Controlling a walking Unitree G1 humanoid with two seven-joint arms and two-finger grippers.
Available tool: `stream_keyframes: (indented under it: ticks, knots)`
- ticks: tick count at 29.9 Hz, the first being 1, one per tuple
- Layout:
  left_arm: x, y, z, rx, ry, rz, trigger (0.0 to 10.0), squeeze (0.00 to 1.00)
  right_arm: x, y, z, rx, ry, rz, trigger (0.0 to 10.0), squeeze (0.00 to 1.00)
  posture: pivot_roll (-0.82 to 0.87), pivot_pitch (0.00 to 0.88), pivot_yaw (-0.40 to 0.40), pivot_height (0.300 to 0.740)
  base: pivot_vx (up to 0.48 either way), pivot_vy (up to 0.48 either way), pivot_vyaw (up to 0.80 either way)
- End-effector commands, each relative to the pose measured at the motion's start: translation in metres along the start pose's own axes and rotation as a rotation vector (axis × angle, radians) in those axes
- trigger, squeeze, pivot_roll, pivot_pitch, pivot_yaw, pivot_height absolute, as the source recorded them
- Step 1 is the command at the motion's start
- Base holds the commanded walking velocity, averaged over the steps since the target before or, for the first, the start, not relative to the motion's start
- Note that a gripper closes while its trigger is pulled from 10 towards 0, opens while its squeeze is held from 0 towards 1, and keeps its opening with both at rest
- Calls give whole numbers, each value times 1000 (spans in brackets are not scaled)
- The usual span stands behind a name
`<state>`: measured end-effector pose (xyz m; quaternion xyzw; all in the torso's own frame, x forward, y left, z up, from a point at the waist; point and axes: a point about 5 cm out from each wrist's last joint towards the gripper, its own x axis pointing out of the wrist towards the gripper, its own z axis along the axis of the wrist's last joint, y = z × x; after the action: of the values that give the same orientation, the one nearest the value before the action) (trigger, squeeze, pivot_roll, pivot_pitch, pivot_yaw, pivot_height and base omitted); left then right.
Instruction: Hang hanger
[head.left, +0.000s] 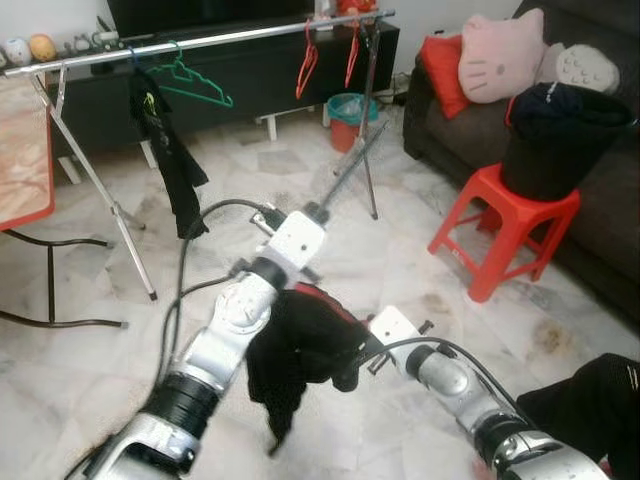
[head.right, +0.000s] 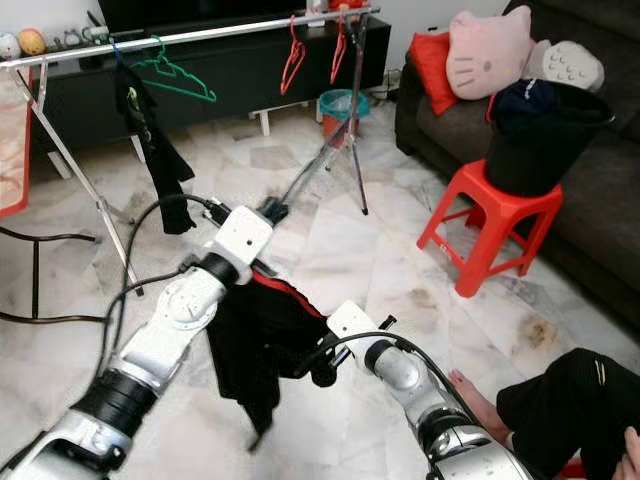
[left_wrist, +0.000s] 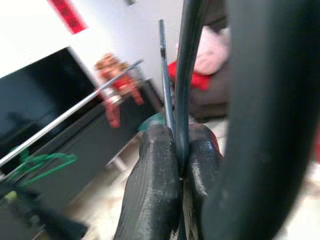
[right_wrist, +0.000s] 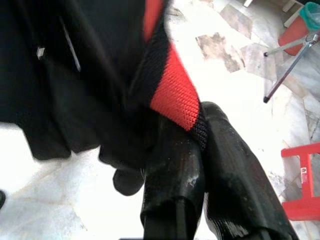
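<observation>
A black garment with red trim (head.left: 290, 360) hangs low over the floor between my two arms. My left gripper (head.left: 318, 213) is shut on the thin dark hanger wire (left_wrist: 182, 75) at the garment's top, pointing toward the clothes rack. My right gripper (head.left: 350, 372) is shut on the garment's red-edged hem (right_wrist: 175, 95) from the right side. The silver rack rail (head.left: 200, 42) runs across the back, well beyond both grippers. On it hang a green hanger (head.left: 195, 85), two red hangers (head.left: 307, 65) and a black garment (head.left: 165, 150).
A red stool (head.left: 505, 225) carries a black basket (head.left: 560, 140) of clothes at the right, before a dark sofa (head.left: 610, 230) with a pink cushion (head.left: 500, 55). A person's leg (head.left: 590, 400) lies at bottom right. A red-orange bin with a teal liner (head.left: 350, 110) stands behind the rack; a table (head.left: 25, 150) is at left.
</observation>
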<state>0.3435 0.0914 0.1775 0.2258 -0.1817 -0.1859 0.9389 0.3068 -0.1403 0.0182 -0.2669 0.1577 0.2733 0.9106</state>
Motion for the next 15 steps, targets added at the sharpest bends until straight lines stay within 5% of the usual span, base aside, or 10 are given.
stream_keyframes:
  ticks: [1, 2, 7, 13, 15]
  knots:
    - [10, 12, 14, -102, -64, 69, 10000, 0, 2, 1, 3, -7, 4, 4, 10000, 0, -60, 22, -22, 740, 0, 0, 0]
    - [11, 13, 15, -136, -65, 81, 10000, 0, 2, 1, 3, -7, 3, 4, 10000, 0, -60, 22, -22, 740, 0, 0, 0]
    - [18, 29, 23, -604, -120, 270, 10000, 0, 2, 2, 2, -9, 10, 8, 10000, 0, -63, 19, -26, 740, 0, 0, 0]
    - [23, 45, 29, -797, -205, 378, 10000, 0, 1, -1, -1, -8, 21, -6, 10000, 0, -64, 17, -28, 740, 0, 0, 0]
    - [26, 51, 35, -921, -258, 409, 10000, 0, -1, -5, -1, -7, 18, -20, 10000, 0, -65, 13, -26, 740, 0, 0, 0]
